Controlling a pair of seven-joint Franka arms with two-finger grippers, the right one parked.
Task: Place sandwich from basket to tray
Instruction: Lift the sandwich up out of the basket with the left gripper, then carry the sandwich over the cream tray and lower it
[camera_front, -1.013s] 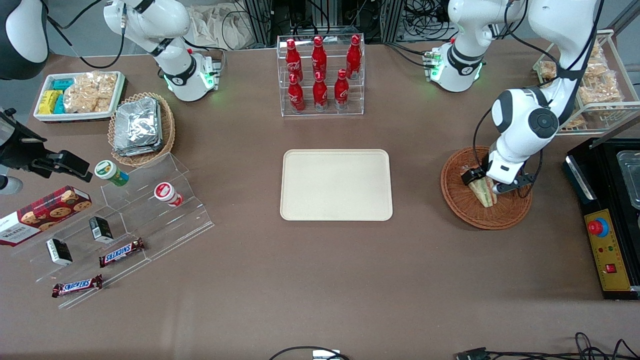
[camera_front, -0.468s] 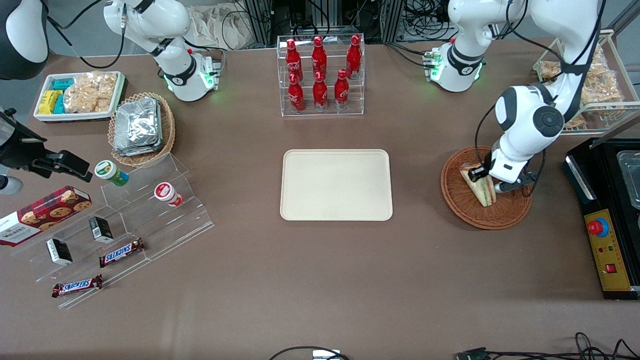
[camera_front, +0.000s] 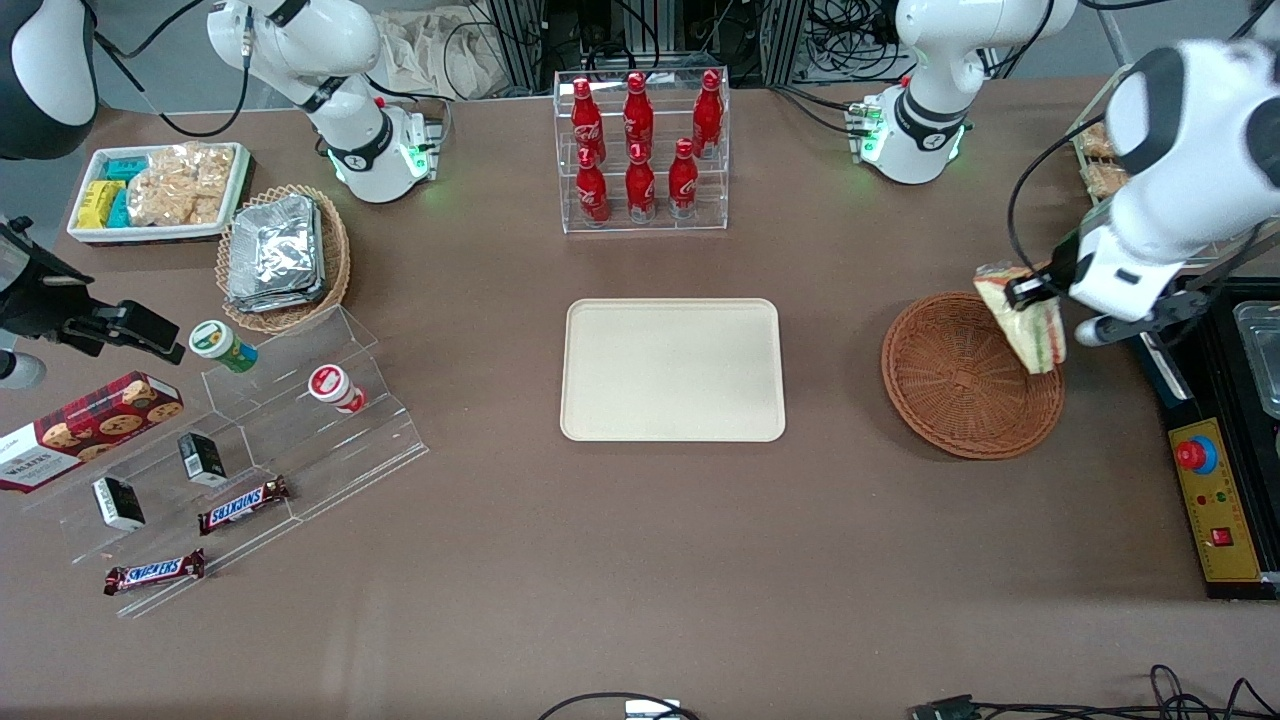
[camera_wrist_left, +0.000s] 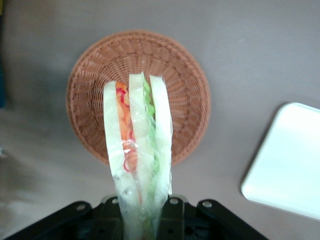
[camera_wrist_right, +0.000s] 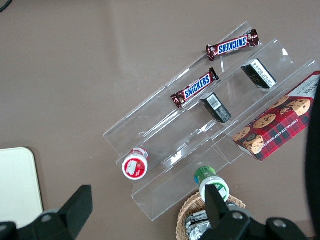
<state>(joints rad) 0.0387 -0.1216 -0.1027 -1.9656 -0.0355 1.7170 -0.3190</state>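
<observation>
The left gripper pinches the triangular white-bread sandwich with green, red and orange filling, held above the round reddish-brown wicker basket, clear of its weave; the flat cream-beige plastic tray lies bare nearby

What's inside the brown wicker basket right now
Nothing shows in the basket; its woven bottom is bare where visible. The claw is shut on the sandwich, lifted above the basket's rim. In the wrist view the sandwich covers a strip of the basket floor.
</observation>
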